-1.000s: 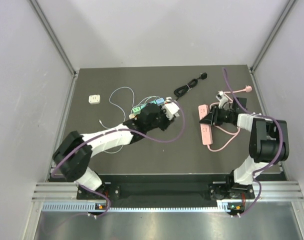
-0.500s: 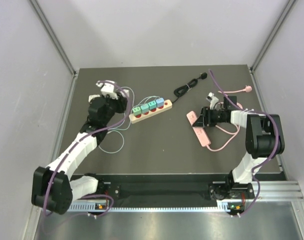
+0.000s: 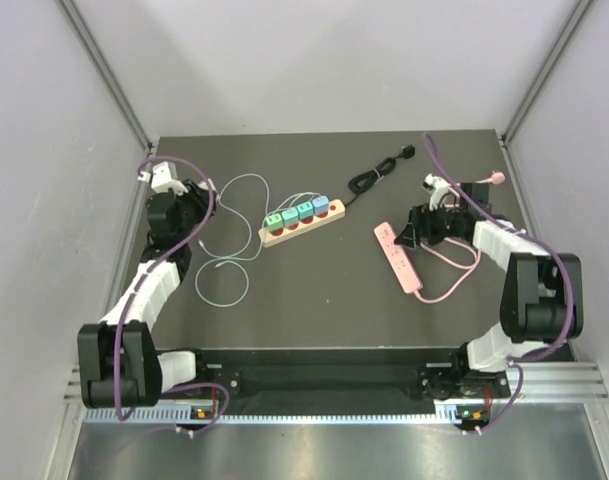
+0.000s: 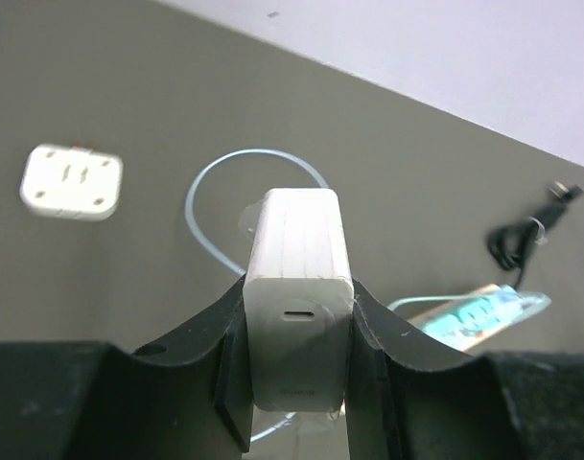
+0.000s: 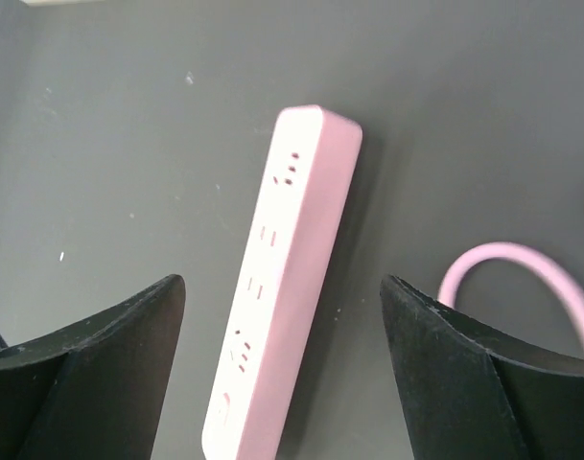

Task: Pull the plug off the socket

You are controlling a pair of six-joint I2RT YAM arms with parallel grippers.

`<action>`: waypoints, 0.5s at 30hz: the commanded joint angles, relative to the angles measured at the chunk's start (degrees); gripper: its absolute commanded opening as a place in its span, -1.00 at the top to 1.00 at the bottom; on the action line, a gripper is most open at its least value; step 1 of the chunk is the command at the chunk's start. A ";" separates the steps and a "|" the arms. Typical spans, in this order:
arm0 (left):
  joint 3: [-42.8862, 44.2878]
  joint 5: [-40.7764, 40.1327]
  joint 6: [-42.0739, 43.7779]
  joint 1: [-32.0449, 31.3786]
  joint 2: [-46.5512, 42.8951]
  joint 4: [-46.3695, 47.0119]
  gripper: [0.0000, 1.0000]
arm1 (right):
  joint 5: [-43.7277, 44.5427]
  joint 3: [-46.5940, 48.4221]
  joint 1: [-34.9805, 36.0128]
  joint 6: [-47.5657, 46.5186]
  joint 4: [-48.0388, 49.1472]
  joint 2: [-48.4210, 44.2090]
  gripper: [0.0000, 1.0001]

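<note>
White rectangular plastic charger plug point(image 4: 298, 307); pink long plastic power strip point(image 5: 277, 287); cream plastic socket bar point(image 3: 268, 236) with green and blue blocks point(image 3: 305, 210); black coiled cable point(image 3: 365, 180).

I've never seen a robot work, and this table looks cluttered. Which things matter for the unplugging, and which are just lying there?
Part of the job: white charger plug, its thin pale cable, beige power strip, pink power strip.

Just lying about: black cable, white adapter block.

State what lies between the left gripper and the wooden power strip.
Only loops of thin pale cable lie there, seen in the top view.
</note>
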 commanded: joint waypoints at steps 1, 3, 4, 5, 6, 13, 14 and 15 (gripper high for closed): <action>1.16 -0.70 -6.44 3.22 3.24 6.90 1.00 | -1.77 3.51 -1.35 -6.58 -2.99 -6.61 -0.64; 1.60 -0.88 -8.72 4.71 6.14 8.30 1.00 | -3.09 3.68 -1.80 -8.60 -4.40 -10.47 -0.68; 1.87 -1.05 -9.86 5.76 8.41 8.48 1.00 | -3.44 3.34 -2.15 -9.39 -4.84 -11.71 -0.71; 2.30 -0.97 -10.48 6.21 9.83 8.66 1.00 | -3.79 3.25 -2.32 -9.92 -5.63 -14.51 -0.72; 2.92 -0.44 -10.83 6.65 11.06 9.44 1.00 | -4.15 3.16 -2.50 -10.89 -5.55 -15.93 -0.73; 6.43 0.35 -12.07 10.25 21.87 10.15 1.00 | -5.73 1.23 -4.08 -11.69 -4.41 -23.23 -0.80; 6.96 0.35 -11.98 10.69 22.75 9.98 1.00 | -6.08 1.22 -4.43 -11.69 -4.49 -23.15 -0.80; 8.10 0.35 -12.07 11.04 23.63 9.46 0.99 | -6.87 1.31 -4.70 -11.69 -4.84 -23.06 -0.80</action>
